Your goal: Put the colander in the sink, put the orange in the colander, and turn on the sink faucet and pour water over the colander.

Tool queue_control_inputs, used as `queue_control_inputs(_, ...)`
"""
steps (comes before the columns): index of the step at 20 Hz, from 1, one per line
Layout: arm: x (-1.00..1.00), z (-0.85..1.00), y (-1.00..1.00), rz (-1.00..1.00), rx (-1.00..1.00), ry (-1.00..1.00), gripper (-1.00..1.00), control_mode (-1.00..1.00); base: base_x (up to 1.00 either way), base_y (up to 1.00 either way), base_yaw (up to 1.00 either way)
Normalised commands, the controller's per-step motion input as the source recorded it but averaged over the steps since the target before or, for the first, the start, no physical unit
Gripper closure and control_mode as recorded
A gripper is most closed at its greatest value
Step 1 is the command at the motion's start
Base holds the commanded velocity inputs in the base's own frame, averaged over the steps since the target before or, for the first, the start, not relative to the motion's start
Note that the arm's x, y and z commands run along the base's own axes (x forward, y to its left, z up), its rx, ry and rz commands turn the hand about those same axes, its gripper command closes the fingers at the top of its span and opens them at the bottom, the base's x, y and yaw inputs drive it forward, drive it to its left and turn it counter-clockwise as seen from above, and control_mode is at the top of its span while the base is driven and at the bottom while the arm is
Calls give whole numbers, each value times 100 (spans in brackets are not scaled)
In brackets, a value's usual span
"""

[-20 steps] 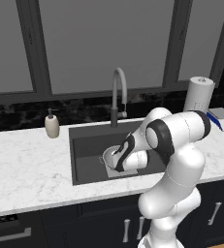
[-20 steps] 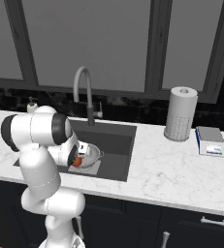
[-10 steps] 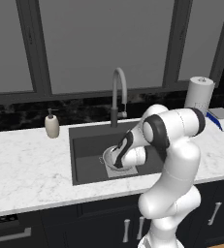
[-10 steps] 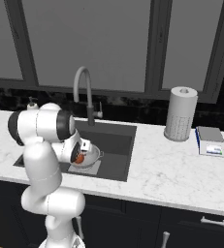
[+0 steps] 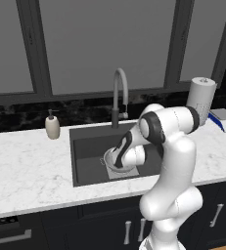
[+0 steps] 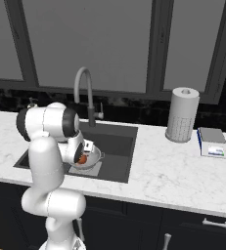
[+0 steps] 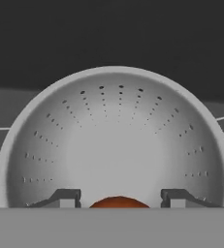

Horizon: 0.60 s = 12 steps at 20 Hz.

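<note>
The silver-grey perforated colander (image 7: 114,140) sits on the bottom of the dark sink (image 5: 87,163), and its rim (image 5: 108,159) shows beside my hand. My gripper (image 7: 121,196) points down into the bowl, open above the orange (image 7: 119,202), whose top shows between the two fingertips. From the right base view the orange (image 6: 82,158) lies just inside the colander (image 6: 93,159) under my gripper (image 6: 84,155). The tall gooseneck sink faucet (image 5: 120,93) stands behind the basin, and no water shows at its spout.
A cream soap dispenser (image 5: 52,126) stands on the marble counter (image 5: 26,166) left of the sink. A paper towel roll (image 6: 182,114) and a small scale (image 6: 212,142) stand on the counter to the right. Dark windows rise behind the faucet (image 6: 83,90).
My hand has moved a little forward over the colander with the orange below its open fingers, and the elbow has swung forward. The colander has not moved.
</note>
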Motion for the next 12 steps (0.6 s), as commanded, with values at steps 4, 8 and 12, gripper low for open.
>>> queue_control_inputs(4,2,-40,0,0,0,-1,100,-100,0,0,0)
queue_control_inputs(8,16,-9,0,0,0,0,100,-100,0,0,0)
queue_control_inputs(12,18,0,0,0,0,0,100,-100,0,0,0)
